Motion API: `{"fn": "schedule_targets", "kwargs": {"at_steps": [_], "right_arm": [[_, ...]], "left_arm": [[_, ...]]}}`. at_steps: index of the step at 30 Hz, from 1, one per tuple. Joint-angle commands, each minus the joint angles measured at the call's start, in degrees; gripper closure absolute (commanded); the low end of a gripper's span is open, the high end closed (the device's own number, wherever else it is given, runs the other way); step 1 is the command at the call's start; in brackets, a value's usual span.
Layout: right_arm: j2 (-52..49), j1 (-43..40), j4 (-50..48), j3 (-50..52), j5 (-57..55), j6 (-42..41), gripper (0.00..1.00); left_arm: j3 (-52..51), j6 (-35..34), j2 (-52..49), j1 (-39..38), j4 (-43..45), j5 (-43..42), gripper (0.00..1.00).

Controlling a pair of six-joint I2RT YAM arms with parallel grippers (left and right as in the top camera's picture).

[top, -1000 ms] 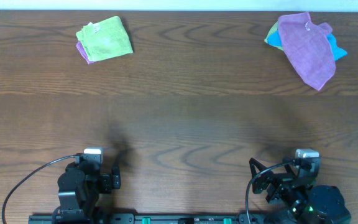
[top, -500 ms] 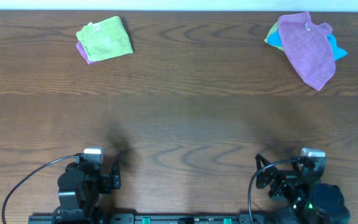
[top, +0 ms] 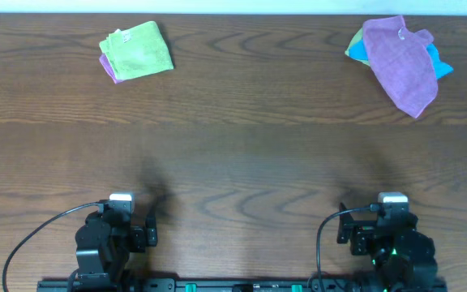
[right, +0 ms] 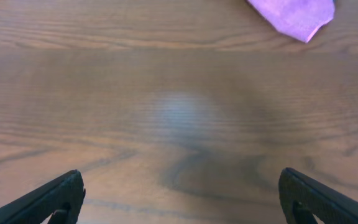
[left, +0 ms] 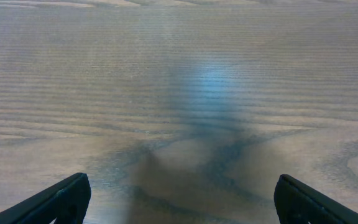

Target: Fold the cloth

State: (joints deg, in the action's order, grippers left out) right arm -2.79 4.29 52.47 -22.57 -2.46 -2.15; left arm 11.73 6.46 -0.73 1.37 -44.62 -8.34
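Apparently only the right arm (top: 392, 243) is changing. Over the last second it is swinging out toward the lower right corner of the overhead view and coming back, and it is now sitting squarer against the bottom edge. The left arm (top: 104, 239) is staying exactly where it was at lower left. Neither arm is reaching for anything. The left gripper (left: 182, 208) is standing with its jaws spread wide over the bare wood of the table (top: 242, 138), with nothing between them. The right gripper (right: 182, 202) is spread the same way, with only the tip of the large purple cloth (right: 294, 14) showing at the top right of its wrist view. The cloth (top: 139, 49) is lying at the upper left of the overhead frame, well apart from both arms and unmoved. It is resting on a smaller purple cloth (top: 109, 70) that is peeking out at its lower left. It is looking compact and squared, possibly already folded, though from this height I cannot make out the layers. At upper right the large purple cloth is draping over a blue cloth (top: 442, 63), untouched. By my reading, the right arm's shuffle is doing nothing for the fold. Either both arms are settling at rest with the work done, or they are readying for a long reach to the upper left.
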Motion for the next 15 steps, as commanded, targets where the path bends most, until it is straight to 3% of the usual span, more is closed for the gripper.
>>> {"fn": "schedule_targets", "kwargs": {"at_steps": [1, 15], "right_arm": [[2.2, -2.8, -1.5, 3.3, 2.7, 3.6, 0.01], [2.5, -5.0, -8.0, 12.0, 5.3, 3.5, 0.01]], "left_arm": [[-1.5, 1.3, 0.5, -0.3, -1.7, 0.9, 0.05], [-1.5, 1.3, 0.5, -0.3, -1.7, 0.9, 0.05]]}}
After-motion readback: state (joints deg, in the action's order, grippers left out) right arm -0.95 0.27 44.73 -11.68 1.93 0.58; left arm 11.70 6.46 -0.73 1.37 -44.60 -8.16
